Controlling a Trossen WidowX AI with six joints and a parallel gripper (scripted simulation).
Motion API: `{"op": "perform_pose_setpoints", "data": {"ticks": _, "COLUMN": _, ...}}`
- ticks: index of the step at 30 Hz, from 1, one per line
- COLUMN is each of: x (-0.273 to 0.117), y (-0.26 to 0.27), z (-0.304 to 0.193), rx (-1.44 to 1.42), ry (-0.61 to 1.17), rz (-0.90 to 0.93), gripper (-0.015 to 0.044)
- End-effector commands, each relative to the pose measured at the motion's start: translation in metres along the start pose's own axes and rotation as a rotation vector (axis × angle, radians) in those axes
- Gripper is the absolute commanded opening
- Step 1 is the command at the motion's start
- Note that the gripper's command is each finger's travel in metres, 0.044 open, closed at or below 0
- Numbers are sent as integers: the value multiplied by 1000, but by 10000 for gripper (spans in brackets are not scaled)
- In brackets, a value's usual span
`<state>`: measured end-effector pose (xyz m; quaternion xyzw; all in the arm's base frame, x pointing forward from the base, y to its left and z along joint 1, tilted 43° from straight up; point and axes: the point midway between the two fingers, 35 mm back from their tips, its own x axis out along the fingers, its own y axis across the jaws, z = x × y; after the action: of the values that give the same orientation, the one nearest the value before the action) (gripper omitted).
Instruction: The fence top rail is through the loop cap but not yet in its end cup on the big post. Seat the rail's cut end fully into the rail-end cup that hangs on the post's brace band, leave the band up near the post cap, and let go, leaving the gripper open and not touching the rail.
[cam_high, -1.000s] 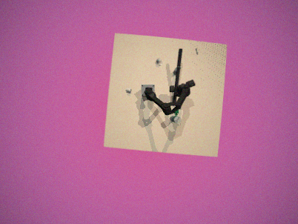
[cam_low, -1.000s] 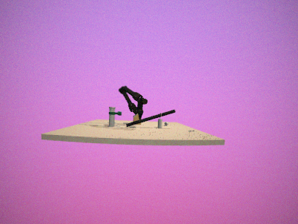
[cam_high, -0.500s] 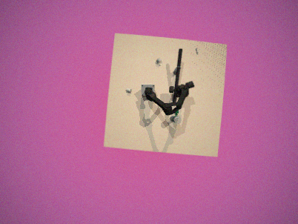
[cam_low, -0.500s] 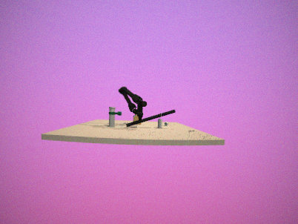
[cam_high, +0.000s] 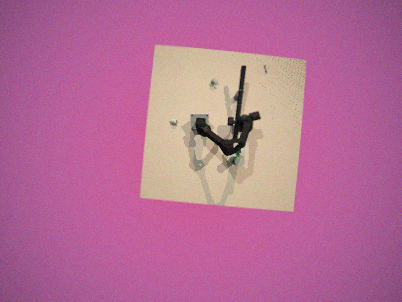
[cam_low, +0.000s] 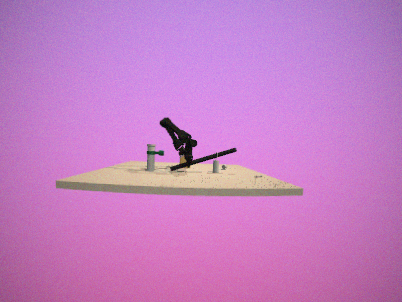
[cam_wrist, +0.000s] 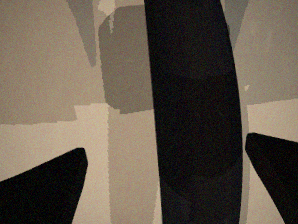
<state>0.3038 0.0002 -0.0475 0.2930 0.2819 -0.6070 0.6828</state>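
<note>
The black rail (cam_high: 243, 77) (cam_low: 222, 153) (cam_wrist: 197, 100) slopes: its far end is raised, and its end toward the big post is low, near the board. The big grey post (cam_low: 151, 162) stands upright. Its green band (cam_low: 151, 152) sits high, near the cap, and the green cup (cam_low: 160, 153) points toward the rail, above the rail's low end and apart from it. The rail crosses over the small grey post (cam_low: 216, 167); the loop cap is too small to make out. My gripper (cam_wrist: 169, 151) is open, its fingers on either side of the rail's line; contact cannot be told.
The dark arm (cam_high: 215, 136) (cam_low: 177, 136) bends over the pale board (cam_high: 170, 170) (cam_low: 100, 180) from its base at the grey plate (cam_high: 194, 117). Small grey objects (cam_high: 214, 83) (cam_high: 173, 122) lie to the left of the rail, and another (cam_high: 266, 69) lies near the board's upper right.
</note>
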Motion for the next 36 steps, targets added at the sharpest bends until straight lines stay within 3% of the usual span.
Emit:
{"op": "perform_pose_setpoints", "data": {"ticks": 1, "x": 5, "y": -3, "z": 0, "rx": -8, "ry": -8, "rz": -6, "gripper": 440}}
{"op": "perform_pose_setpoints", "data": {"ticks": 9, "x": 5, "y": -3, "z": 0, "rx": -8, "ry": -8, "rz": -6, "gripper": 230}}
{"op": "perform_pose_setpoints", "data": {"ticks": 25, "x": 5, "y": -3, "z": 0, "rx": -8, "ry": -8, "rz": -6, "gripper": 123}}
{"op": "perform_pose_setpoints", "data": {"ticks": 30, "x": 0, "y": -4, "z": 0, "rx": -8, "ry": -7, "rz": -6, "gripper": 0}}
{"op": "perform_pose_setpoints", "data": {"ticks": 36, "x": -9, "y": -7, "z": 4, "rx": -2, "ry": -53, "rz": -23, "gripper": 0}}
